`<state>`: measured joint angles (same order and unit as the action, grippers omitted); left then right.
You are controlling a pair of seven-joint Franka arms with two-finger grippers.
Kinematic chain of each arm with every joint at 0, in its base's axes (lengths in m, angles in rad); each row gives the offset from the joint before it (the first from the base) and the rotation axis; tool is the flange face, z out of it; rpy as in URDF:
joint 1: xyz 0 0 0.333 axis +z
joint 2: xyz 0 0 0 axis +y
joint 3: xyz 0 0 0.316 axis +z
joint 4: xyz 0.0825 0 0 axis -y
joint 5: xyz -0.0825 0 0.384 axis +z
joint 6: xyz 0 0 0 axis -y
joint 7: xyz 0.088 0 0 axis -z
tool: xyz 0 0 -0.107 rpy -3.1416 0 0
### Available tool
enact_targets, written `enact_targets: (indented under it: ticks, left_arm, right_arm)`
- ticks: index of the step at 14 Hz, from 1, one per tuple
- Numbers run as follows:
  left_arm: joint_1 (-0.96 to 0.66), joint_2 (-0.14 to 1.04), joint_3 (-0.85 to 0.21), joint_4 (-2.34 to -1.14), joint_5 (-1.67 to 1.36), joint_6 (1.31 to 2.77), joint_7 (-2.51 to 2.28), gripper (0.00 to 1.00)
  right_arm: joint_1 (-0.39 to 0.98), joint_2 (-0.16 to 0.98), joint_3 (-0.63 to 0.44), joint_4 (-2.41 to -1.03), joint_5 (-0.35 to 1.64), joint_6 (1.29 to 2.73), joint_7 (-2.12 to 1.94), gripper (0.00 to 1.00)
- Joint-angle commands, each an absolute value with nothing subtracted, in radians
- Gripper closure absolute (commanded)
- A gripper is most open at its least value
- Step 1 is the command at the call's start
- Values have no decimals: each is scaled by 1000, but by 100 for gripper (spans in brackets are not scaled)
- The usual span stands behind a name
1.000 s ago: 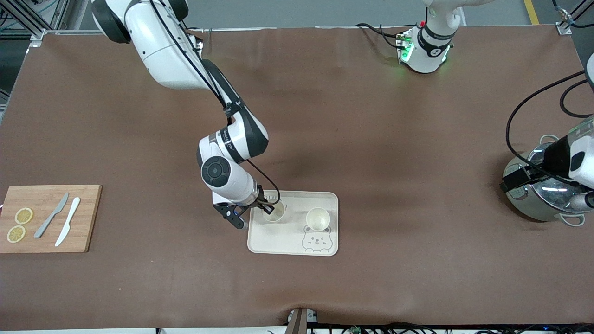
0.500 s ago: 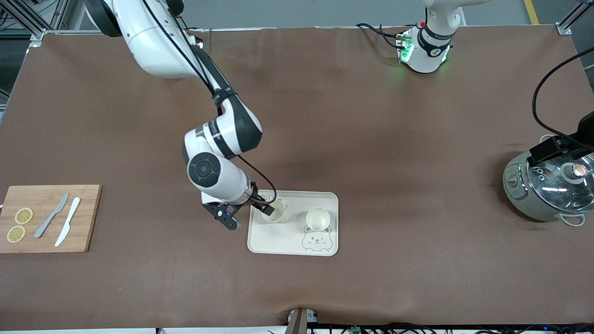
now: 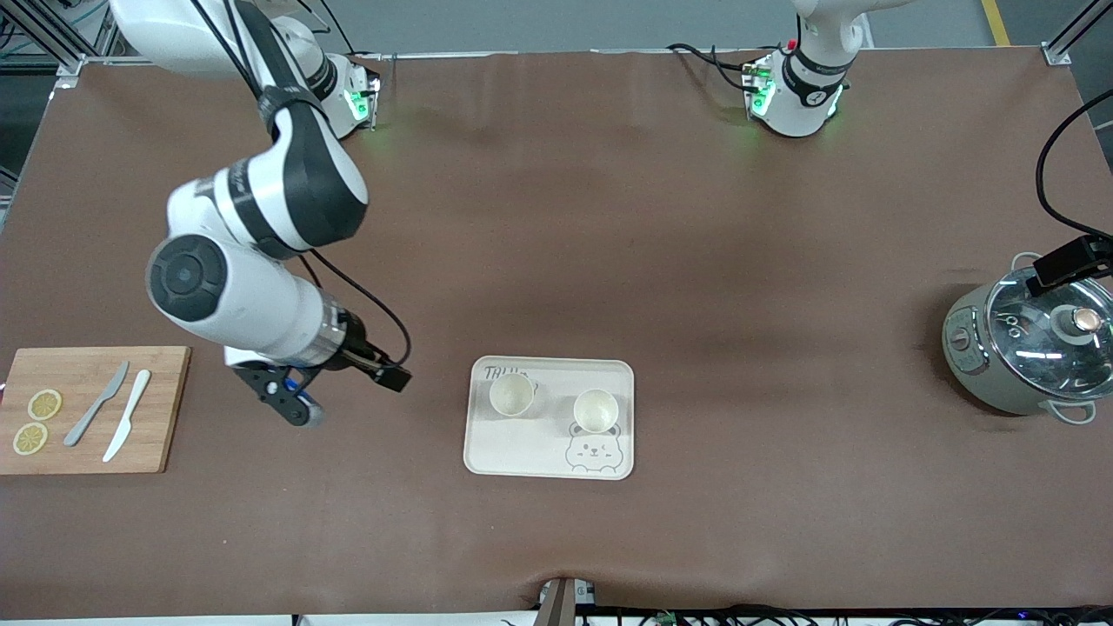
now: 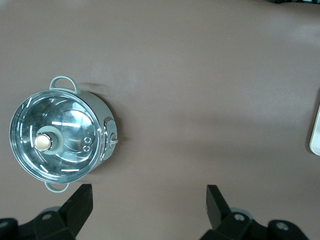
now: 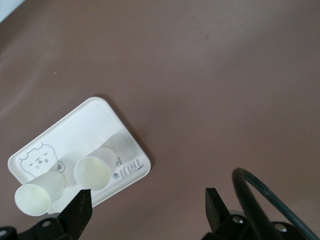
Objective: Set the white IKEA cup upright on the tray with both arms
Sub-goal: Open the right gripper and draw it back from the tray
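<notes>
Two white cups stand upright on the cream tray point(image 3: 530, 448), which has a bear drawing. One cup point(image 3: 511, 394) is by the lettering, the other point(image 3: 596, 410) just above the bear face. My right gripper point(image 3: 291, 404) is open and empty, up over bare table between the tray and the cutting board. Its wrist view shows the tray point(image 5: 95, 125) and both cups point(image 5: 92, 172) point(image 5: 34, 198) past the open gripper point(image 5: 147, 205). My left gripper point(image 4: 147, 200) is open and empty over the table beside the pot. Only a black part of it shows at the front view's edge.
A grey-green pot with a glass lid point(image 3: 1022, 348) stands at the left arm's end and shows in the left wrist view point(image 4: 57, 135). A wooden cutting board point(image 3: 165, 409) with two knives and lemon slices lies at the right arm's end. Cables hang near the pot.
My right gripper let go of the cup by the lettering and drew up and away toward the cutting board. The left arm pulled back from over the pot toward the view's edge.
</notes>
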<state>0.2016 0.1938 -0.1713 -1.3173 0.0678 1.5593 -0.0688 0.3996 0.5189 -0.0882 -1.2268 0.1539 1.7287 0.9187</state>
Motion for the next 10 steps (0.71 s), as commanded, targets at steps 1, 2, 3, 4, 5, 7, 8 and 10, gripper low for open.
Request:
enact_targets:
  ticks: [1,2,3,4,5,7,8,10]
  left_arm:
    - [204,167,-186,-1338,83,1555,-74,0]
    - [204,161,-187,-1338,81,1554,-71,0]
    - [203,150,-186,-1338,80,1554,-71,0]
    - [202,150,-187,-1338,78,1554,-66,0]
    - [202,149,-187,-1338,71,1552,-69,0]
    - [198,135,-187,-1344,71,1537,-74,0]
    - [198,127,-195,-1345,69,1532,-74,0]
    - [199,97,-216,-1368,69,1526,-75,0]
  right_arm:
    - [350,416,-71,-1322,114,1688,811,0]
    - [303,394,-68,-1345,139,1666,783,0]
    - [244,364,-63,-1379,194,1661,766,0]
    - [241,330,-64,-1420,202,1660,740,0]
    - [241,293,-66,-1466,178,1663,692,0]
    - [226,246,-72,-1505,152,1657,606,0]
    - [210,233,-72,-1503,120,1637,554,0]
    - [164,207,-74,-1503,74,1618,410,0]
